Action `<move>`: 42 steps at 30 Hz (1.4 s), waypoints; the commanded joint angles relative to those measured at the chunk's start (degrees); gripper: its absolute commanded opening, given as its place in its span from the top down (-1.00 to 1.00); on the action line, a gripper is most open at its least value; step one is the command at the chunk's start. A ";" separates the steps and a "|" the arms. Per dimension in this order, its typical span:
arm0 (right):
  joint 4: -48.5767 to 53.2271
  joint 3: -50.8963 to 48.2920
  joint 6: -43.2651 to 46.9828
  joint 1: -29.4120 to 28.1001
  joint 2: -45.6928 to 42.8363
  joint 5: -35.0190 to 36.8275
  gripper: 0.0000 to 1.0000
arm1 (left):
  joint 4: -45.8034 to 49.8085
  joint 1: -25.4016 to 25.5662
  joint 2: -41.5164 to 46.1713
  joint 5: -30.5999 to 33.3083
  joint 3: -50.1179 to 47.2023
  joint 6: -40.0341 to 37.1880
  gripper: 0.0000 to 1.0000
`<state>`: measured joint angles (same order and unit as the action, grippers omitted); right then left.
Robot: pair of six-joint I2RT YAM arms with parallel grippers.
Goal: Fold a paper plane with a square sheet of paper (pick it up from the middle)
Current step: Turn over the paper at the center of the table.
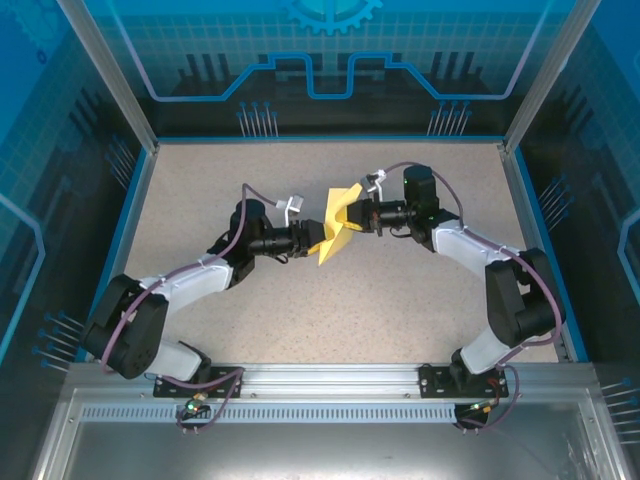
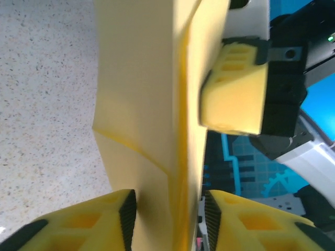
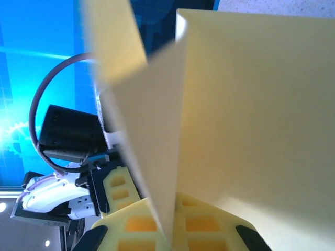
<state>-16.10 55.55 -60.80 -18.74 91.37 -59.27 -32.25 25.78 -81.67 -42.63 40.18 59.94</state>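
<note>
Setting: speckled beige table (image 1: pixel 400 300) inside a blue-walled enclosure (image 1: pixel 330 60), with both arms reaching to the middle of the surface.

Item 1: sheet of paper (image 1: pixel 333 228) (image 2: pixel 141 78) (image 3: pixel 251 104). Pale yellow and partly folded, with flaps splayed off a sharp crease. It is at the table's centre, directly between the two grippers. In the top view its long axis runs near-to-far and leans slightly right at the far end. A pointed corner aims toward the near edge and a broader flap lies at the far end. It stands on edge rather than lying flat. It is held clear of the table.

Item 2: right gripper (image 1: pixel 356 215) (image 3: pixel 170 230). It meets the sheet from the right, at its far half. The jaws are closed tight on the paper, which rises from between the yellow fingers in the right wrist view. One finger (image 2: pixel 235 89) lies flat against the sheet's right face.

Item 3: left gripper (image 1: pixel 312 238) (image 2: pixel 167 209). It meets the sheet from the left, at its near half. The jaws stand narrowly on either side of the folded layers. Whether they clamp the paper or merely bracket it cannot be told.
</note>
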 commanded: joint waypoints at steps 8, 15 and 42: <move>3.99 -0.91 2.75 -0.07 -0.07 -2.04 0.90 | 0.42 0.39 1.41 1.75 0.39 -3.11 0.54; 13.42 0.85 8.80 0.90 -0.55 0.46 0.36 | 6.71 0.41 1.58 4.14 1.06 -6.16 0.75; 43.43 -1.79 22.75 8.62 -16.15 40.65 -0.54 | 107.33 20.14 -29.96 92.22 53.33 -24.76 0.80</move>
<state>25.06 55.31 -38.83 -11.49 76.34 -20.82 64.40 44.64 -106.98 39.09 88.86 33.19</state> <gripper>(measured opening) 0.775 0.096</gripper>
